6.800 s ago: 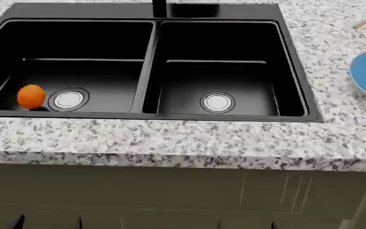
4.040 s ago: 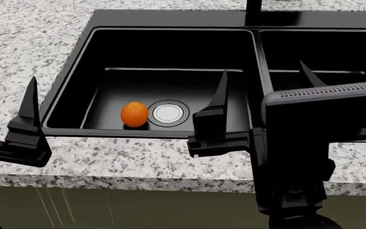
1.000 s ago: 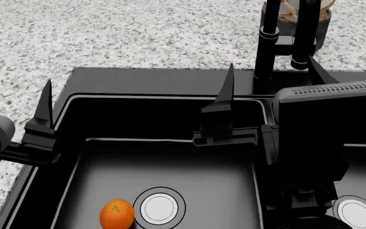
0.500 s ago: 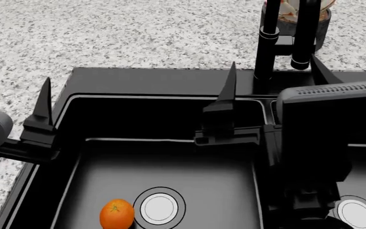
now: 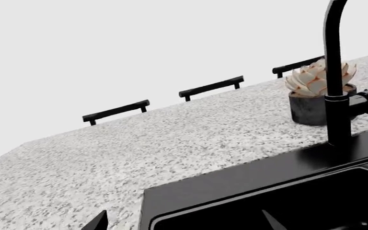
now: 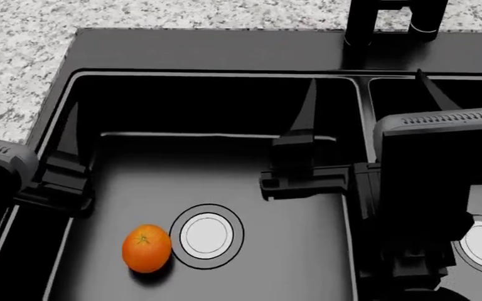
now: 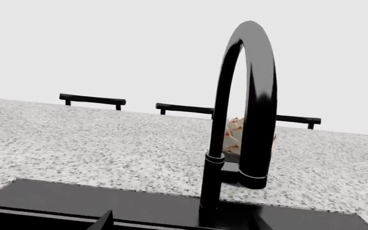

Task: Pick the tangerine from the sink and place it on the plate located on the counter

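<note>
The head view had tipped down since half a second earlier; the tangerine [image 6: 147, 248] lay in the sink [image 6: 224, 56] below the spread left gripper [image 6: 182, 157], ungrasped. Right gripper [image 6: 429, 94]: empty.

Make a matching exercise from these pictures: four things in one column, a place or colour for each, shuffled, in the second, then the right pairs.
Things:
1. small round orange tangerine
2. round silver drain
3. tall curved black faucet
4. pale-leaved plant in a dark grey pot

Places:
A. on the speckled granite counter, behind the sink
B. rising from the back edge of the black sink
C. on the basin floor, beside the drain
D. set into the basin floor

Pairs: 1-C, 2-D, 3-B, 4-A
</note>
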Robot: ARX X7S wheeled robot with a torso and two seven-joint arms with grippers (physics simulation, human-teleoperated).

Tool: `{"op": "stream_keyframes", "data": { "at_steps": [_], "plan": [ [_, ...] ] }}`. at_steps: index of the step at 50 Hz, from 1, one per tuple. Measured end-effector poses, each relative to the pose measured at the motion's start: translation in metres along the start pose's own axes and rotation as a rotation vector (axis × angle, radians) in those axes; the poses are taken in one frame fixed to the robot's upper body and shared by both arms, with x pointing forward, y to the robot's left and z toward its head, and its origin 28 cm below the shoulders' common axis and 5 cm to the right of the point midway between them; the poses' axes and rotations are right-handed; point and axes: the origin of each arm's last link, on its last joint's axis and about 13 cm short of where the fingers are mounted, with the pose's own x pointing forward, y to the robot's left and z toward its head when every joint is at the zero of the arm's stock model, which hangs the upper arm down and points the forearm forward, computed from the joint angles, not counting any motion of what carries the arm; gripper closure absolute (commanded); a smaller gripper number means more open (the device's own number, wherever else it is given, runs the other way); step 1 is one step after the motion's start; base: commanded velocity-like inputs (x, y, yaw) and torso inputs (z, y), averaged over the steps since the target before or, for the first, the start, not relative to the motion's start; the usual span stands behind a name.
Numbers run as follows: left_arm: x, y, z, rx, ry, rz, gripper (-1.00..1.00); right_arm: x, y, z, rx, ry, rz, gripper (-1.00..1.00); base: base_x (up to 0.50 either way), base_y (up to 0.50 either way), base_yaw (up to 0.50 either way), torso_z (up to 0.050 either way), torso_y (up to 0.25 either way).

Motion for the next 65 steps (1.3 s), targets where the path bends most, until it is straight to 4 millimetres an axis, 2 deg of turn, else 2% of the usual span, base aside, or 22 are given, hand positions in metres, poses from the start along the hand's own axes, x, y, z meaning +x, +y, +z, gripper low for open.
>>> {"op": "stream_keyframes", "data": {
  "at_steps": [12,23,32,44,65],
  "plan": [
    [0.005,0.000,0.003,-0.004,0.078,-0.034,-1.00,0.000,-0.001,0.000,0.002,-0.001,-0.001,-1.00,0.00,0.00,0.00,0.000,0.000],
    [0.015,-0.004,0.006,-0.064,0.264,-0.169,-1.00,0.000,-0.002,0.001,0.007,-0.001,-0.004,-1.00,0.00,0.00,0.00,0.000,0.000],
    [0.023,-0.007,0.016,-0.069,0.405,-0.289,-1.00,0.000,-0.003,0.001,0.011,-0.001,-0.005,-1.00,0.00,0.00,0.00,0.000,0.000],
    [0.028,-0.003,0.022,-0.082,0.559,-0.364,-1.00,-0.001,-0.003,0.001,0.010,-0.001,-0.003,-1.00,0.00,0.00,0.00,0.000,0.000],
    [0.049,-0.002,0.002,-0.137,0.772,-0.404,-1.00,-0.001,-0.003,0.002,0.010,-0.002,-0.001,-1.00,0.00,0.00,0.00,0.000,0.000]
  ]
}}
